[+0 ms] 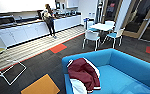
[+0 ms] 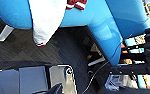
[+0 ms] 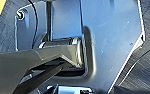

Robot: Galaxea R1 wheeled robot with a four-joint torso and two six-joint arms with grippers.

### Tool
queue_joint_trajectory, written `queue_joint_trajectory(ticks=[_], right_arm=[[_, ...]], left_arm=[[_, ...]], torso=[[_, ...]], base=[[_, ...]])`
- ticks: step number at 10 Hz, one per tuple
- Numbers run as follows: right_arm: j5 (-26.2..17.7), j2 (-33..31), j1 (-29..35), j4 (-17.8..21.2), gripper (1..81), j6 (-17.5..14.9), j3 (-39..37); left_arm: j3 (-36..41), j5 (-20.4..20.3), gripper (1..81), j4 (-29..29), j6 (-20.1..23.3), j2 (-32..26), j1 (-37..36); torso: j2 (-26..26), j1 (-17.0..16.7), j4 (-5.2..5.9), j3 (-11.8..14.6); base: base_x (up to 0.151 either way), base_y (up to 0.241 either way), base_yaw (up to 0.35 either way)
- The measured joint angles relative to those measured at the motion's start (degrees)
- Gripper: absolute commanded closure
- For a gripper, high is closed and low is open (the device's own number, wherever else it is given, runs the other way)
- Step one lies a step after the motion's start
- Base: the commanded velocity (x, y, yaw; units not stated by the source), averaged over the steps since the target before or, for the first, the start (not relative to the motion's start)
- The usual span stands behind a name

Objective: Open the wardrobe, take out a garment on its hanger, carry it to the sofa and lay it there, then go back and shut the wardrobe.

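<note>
One maroon varsity jacket with white sleeves and striped cuffs [image 1: 84,75] lies heaped over the near arm and seat of the big bright blue upholstered sofa [image 1: 126,72], and in the left wrist view a white sleeve [image 2: 47,21] hangs down the sofa's front, its striped cuff just above the dark carpet. So the laying-down looks done, and by my reading the step in hand is the trip back to shut the wardrobe. That calls for turning the base away from the sofa and steering clear of its boxy arm and of the white wire-frame stand [image 1: 6,67] to the left. No hanger can be made out in the folds; it may be buried under the cloth, I cannot tell. Whether either end effector is spread or pressed together I cannot tell either, with robot metalwork crowding both wrist views. The sofa's right end and the jacket's lower edge are cut off by the frame. Further out, white-and-teal chairs round a small white table [image 1: 102,27], and a person [image 1: 49,20] stands at the kitchen counter.
</note>
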Motion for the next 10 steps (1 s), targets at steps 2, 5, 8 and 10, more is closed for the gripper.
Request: queue_joint_trajectory(ticks=[2, 5, 8, 10], right_arm=[[0.0, 0.0, 0.0, 0.0, 1.0, 0.0, 0.0], [0.0, 0.0, 0.0, 0.0, 1.0, 0.0, 0.0], [0.0, 0.0, -0.2, 0.0, 1.0, 0.0, 0.0], [0.0, 0.0, -0.5, 0.0, 1.0, 0.0, 0.0]], left_arm=[[0.0, 0.0, 1.0, 0.0, 0.4, 0.0, 0.1], [-0.3, 0.0, 1.0, 0.0, 0.4, 0.0, 0.1], [-0.4, 0.0, 1.0, 0.0, 0.4, 0.0, 0.5], [-0.5, 0.2, 1.0, 0.1, 0.4, 0.0, 1.0]], torso=[[0.0, 0.0, 0.0, 0.0], [0.0, 0.0, 0.0, 0.0], [0.0, 0.0, 0.0, 0.0], [-0.1, 0.0, 0.0, 0.0]], base=[[-0.103, 0.0, 0.0], [-0.102, 0.0, 0.0], [-0.059, 0.0, 0.0], [0.0, 0.0, 0.0]])
